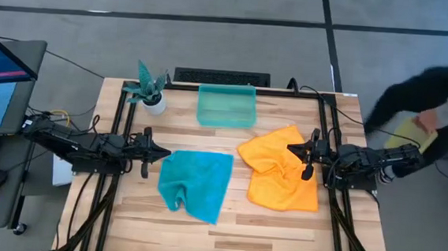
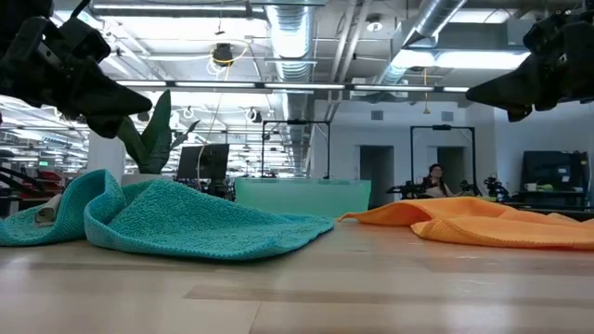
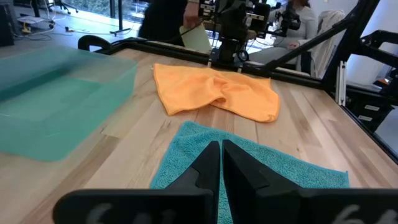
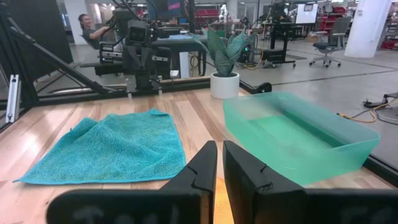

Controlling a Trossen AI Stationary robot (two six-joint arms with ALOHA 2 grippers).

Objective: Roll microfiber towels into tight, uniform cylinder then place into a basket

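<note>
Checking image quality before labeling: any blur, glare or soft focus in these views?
High view: person at the right edge is motion-smeared. Low view: bright ceiling lights, arms silhouetted. Both wrist views: own pincer soft up close, the teal towel and basket sharper.

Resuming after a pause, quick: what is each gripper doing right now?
Left gripper: shut, empty, raised at the teal towel's edge.
Right gripper: nearly shut, empty, raised over the orange towel.

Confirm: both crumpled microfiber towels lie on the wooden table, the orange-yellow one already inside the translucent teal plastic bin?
Not quite. The orange-yellow microfiber towel lies on the table beside the translucent teal plastic bin, not inside it; the high view shows this. The teal-blue microfiber towel lies on the table too.
</note>
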